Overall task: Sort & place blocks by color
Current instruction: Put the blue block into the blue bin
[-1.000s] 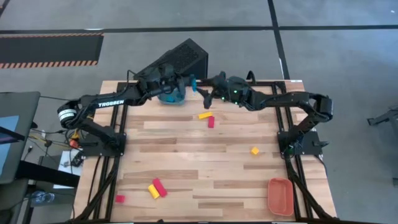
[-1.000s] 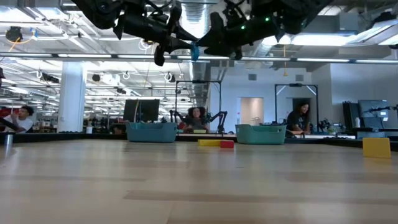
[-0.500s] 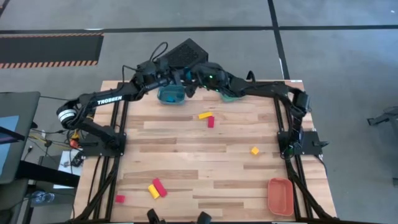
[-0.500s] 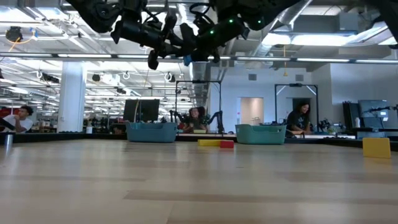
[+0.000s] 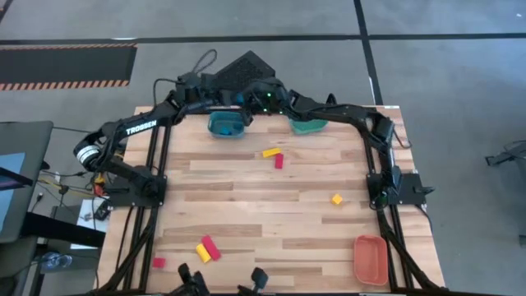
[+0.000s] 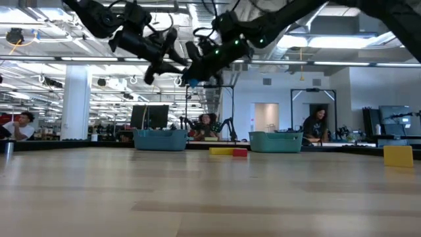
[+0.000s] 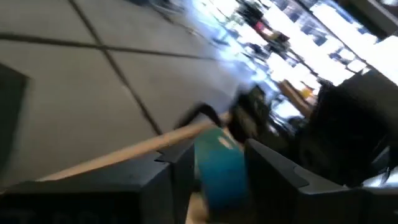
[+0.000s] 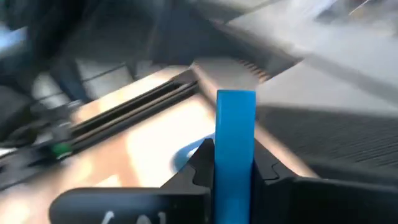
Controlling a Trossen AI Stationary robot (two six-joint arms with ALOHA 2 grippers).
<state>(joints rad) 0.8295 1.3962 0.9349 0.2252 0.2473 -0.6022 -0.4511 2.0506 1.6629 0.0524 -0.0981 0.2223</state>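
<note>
A blue block [image 8: 236, 124] stands between the fingers of my right gripper [image 8: 235, 152], high above the table's far edge by the blue bin [image 5: 226, 125]. My left gripper [image 7: 217, 162] is open just to its left [image 5: 222, 100], with the blue bin showing below its gap. A teal bin [image 5: 309, 126] sits to the right of the blue bin. On the table lie a yellow bar [image 5: 269, 152] with a red block [image 5: 279, 161], a yellow cube [image 5: 336, 198], a yellow and red pair [image 5: 206, 249] and a red cube [image 5: 158, 262]. My right gripper pinches the blue block's lower end [image 8: 236, 163] between its two fingers. The rest of the block sticks out past the fingertips. The arm reaches in from the table's right, about level. The block is lifted clear, high above the table [image 6: 191, 81].
An orange bin [image 5: 371, 258] sits at the near right corner. A black box [image 5: 244, 70] stands on the floor just beyond the far edge. Both arms cross over the far edge; the table's middle shows bare wood between the loose blocks.
Both grippers have gone toward the far edge and a little to the left. My right gripper has come up to my left one and taken hold of the blue block that the left had been holding. My left gripper now stands apart from it.
</note>
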